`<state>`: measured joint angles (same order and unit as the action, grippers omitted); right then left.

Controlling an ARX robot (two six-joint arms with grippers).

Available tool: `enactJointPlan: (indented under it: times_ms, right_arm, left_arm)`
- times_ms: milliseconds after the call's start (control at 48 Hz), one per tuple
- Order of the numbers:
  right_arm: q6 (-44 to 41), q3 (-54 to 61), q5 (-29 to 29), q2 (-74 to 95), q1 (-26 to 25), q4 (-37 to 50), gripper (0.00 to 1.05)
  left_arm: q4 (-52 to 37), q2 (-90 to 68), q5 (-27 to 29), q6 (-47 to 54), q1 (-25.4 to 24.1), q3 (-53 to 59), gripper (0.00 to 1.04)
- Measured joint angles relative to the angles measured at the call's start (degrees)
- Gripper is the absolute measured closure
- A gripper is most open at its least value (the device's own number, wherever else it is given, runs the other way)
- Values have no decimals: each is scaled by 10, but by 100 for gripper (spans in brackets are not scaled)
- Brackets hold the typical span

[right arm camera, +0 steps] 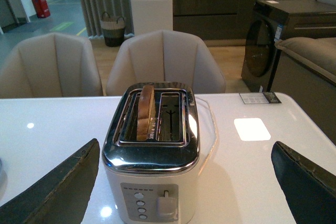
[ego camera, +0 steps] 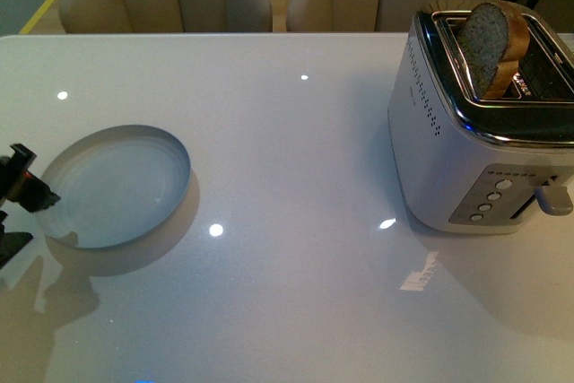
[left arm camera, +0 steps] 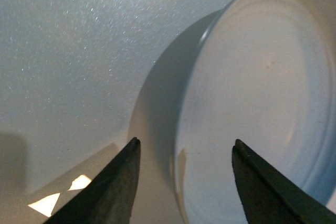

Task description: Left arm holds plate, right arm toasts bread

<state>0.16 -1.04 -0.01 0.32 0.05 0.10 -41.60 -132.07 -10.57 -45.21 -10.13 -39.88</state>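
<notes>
On the table (ego camera: 287, 159): everything sits, toaster right, plate left.
Toaster (ego camera: 480, 123): bread (ego camera: 489, 38) stands raised in one slot.
Plate (ego camera: 117, 187): empty; left gripper (left arm camera: 184, 153) straddles its rim, jaws apart.
Right gripper (right arm camera: 184, 182): spread wide, facing toaster.
Advice: close squarely on the rim before lifting, I judge.

Open tool (left arm camera: 184, 156) fingers straddling plate (left arm camera: 273, 93) rim, glossy table (left arm camera: 73, 56)
</notes>
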Motion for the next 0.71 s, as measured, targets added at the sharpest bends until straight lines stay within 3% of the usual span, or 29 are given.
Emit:
enactJointPlan:
  times_ms: [125, 229, 500, 708]
  right_arm:
    - [0, 0, 0, 0, 0, 0, 9]
    - [0, 0, 0, 0, 0, 0, 9]
    - [0, 0, 0, 0, 0, 0, 9]
    - [0, 0, 0, 0, 0, 0, 9]
  left_arm:
    - [18, 82, -2, 37, -9, 23, 20]
    - [38, 140, -4, 68, -13, 38, 7]
    - [131, 337, -3, 106, 2, 62, 7]
    - [262, 513, 31, 106, 100, 49, 7]
